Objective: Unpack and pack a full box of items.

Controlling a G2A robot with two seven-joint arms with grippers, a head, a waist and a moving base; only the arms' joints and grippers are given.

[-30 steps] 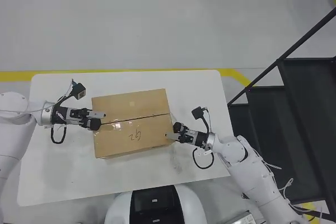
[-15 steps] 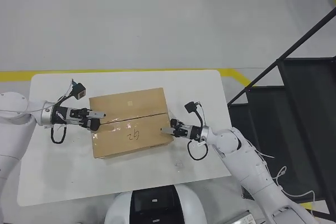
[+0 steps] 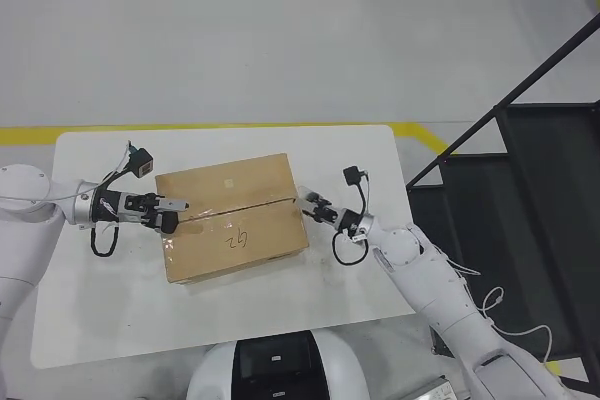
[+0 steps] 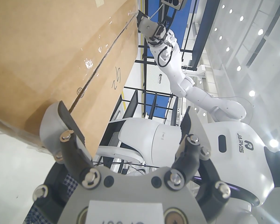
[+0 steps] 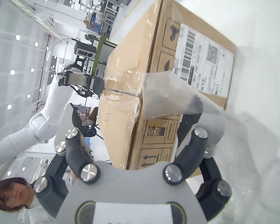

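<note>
The loose tape flap [image 5: 168, 94] could tear short or cling to the right end effector [image 5: 135, 120] rather than strip along the seam [image 3: 242, 207]; it draped over one finger while the jaws stood wide. A pull might also drag the box [image 3: 230, 240] across the table [image 3: 90, 320]. The box lay closed mid-table between both: the left end effector [image 4: 124, 115], also spread wide, met one seam end, the right the other

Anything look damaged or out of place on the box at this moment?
Yes: on the cardboard box, a clear tape strip hangs peeled loose from the end face, curling toward the right gripper. The box also sits askew on the table.
</note>
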